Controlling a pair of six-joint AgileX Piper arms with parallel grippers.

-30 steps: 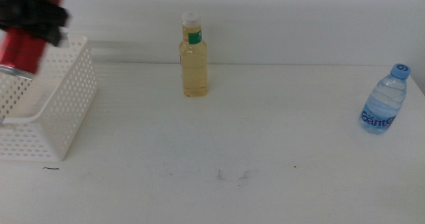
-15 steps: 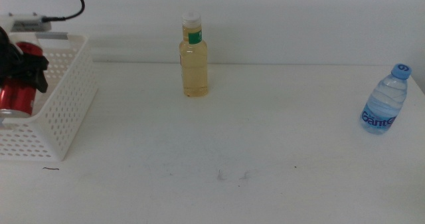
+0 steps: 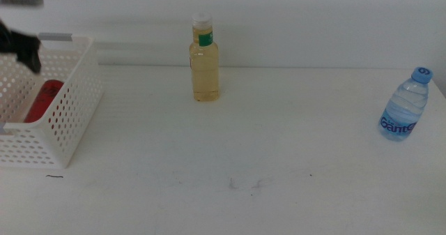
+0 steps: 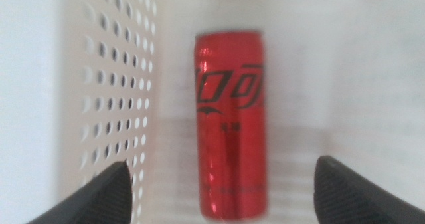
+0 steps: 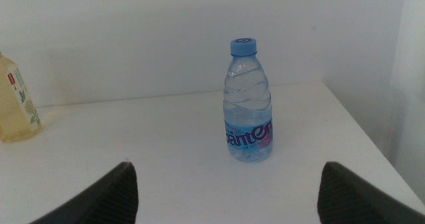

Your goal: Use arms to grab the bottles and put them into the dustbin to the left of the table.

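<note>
One of three is done: the can [image 4: 230, 121] lies in the dustbin [image 3: 70, 116] at nine o'clock beneath the spread-open left tool [image 4: 219, 184], while the yellow bottle [image 3: 204, 57] at twelve and the water bottle [image 5: 248, 104] at three, facing the open right tool [image 5: 229, 187], stand on the surface [image 3: 244, 137].

The water bottle [image 5: 250, 104] bears a blue label whose lettering looks like "Ganten"; the red soda can [image 4: 230, 122] carries black characters too blurred to read

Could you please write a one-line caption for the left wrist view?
Open left gripper above the red soda can lying inside the dustbin.
</note>
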